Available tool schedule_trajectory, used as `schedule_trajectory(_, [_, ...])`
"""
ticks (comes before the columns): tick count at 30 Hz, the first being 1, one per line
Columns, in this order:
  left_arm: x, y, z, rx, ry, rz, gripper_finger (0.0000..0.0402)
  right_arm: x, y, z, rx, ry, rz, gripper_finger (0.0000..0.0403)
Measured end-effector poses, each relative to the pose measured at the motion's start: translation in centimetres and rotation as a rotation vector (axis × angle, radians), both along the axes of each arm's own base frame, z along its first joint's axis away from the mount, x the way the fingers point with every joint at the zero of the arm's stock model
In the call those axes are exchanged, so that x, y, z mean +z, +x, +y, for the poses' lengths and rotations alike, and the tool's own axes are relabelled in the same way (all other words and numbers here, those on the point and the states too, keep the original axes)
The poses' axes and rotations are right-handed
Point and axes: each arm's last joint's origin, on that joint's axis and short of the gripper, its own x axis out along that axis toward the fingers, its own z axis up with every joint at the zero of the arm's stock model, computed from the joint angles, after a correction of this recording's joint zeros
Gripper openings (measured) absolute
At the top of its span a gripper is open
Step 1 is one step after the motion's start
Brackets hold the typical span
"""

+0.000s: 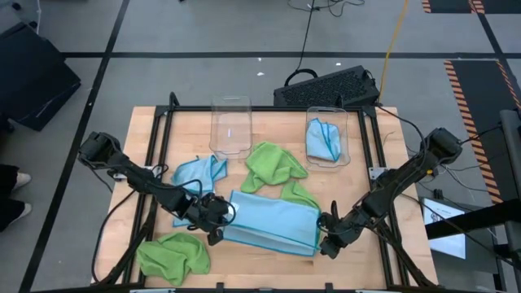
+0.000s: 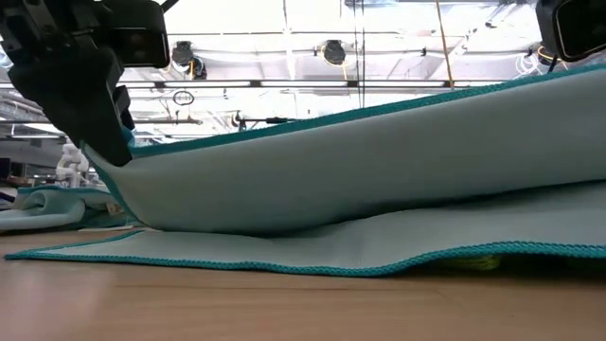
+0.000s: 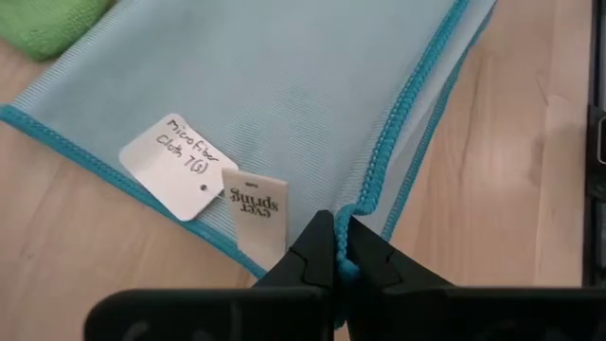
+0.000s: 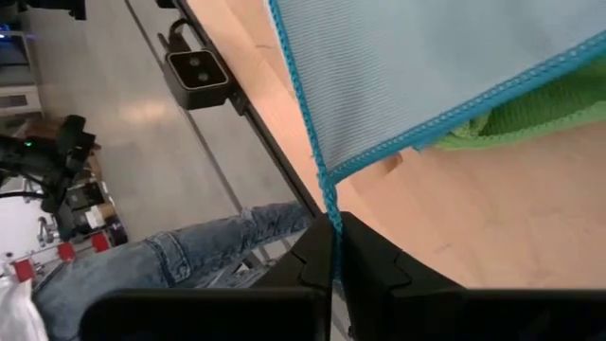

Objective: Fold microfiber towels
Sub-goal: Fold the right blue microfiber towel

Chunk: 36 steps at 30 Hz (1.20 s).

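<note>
**Desk:** What have you got on the table, left to right?

**Operator:** At about eight o'clock, my left gripper (image 1: 213, 218) is clenched on the near-left corner of the light blue towel (image 1: 273, 220); the left wrist view shows the fingers (image 3: 317, 248) pinching the teal hem beside two paper tags (image 3: 180, 163). At about four o'clock, my right gripper (image 1: 328, 233) is pinched shut on the near-right corner. Between them, the low view shows the near edge lifted and curling over the layer still flat on the table (image 1: 383, 146).

**Desk:** Which step is that?

**Operator:** I judge it the first fold, under way. Next I'd open both grippers and let the corners go where they are.

**Desk:** And the other cloths?

**Operator:** Green towels (image 1: 173, 254) lie crumpled at seven o'clock and centre; one blue sits in the right-hand bin (image 1: 327, 138).
</note>
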Motion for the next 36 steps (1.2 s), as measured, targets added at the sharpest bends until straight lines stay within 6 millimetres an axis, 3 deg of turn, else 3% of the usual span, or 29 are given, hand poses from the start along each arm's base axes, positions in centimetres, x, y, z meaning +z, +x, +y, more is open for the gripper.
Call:
schedule_trajectory(11, [0.0, 0.1, 0.0, -0.012, 0.013, -0.016, 0.0005, -0.9, 0.3, 0.4, 0.044, -0.011, 0.013, 0.0011])
schedule_trajectory(24, [-3.1, 1.4, -1.1, -0.038, -0.053, 0.05, 0.0005, -1.0, 0.3, 0.4, 0.069, -0.035, -0.003, 0.0011])
schedule_trajectory(36, [-3.4, 1.3, -1.1, -0.022, -0.049, 0.068, 0.0005, -0.9, 0.3, 0.4, 0.088, -0.043, -0.025, 0.0022])
